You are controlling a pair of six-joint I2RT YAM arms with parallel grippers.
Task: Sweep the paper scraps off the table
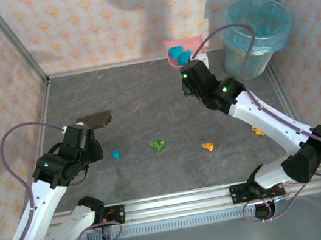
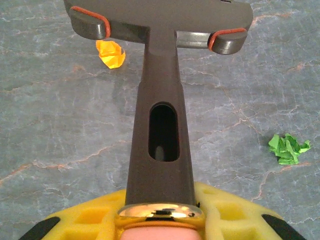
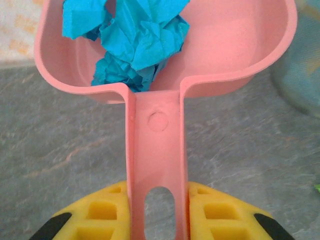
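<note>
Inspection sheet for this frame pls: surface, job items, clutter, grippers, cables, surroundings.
Surface: table, dark grey and mottled, aluminium rails at the near edge.
Job's things: loose paper scraps on the table: one blue, two green, two orange. More blue ones lie in the pink dustpan.
Clutter: nothing seen.
Grippers: left gripper shut on the brush handle; right gripper shut on the dustpan handle, pan at the far edge beside the bin.
Cables: purple cables loop off both arms; the right one arcs in front of the bin.
Surroundings: patterned beige walls; bin has a blue liner.
</note>
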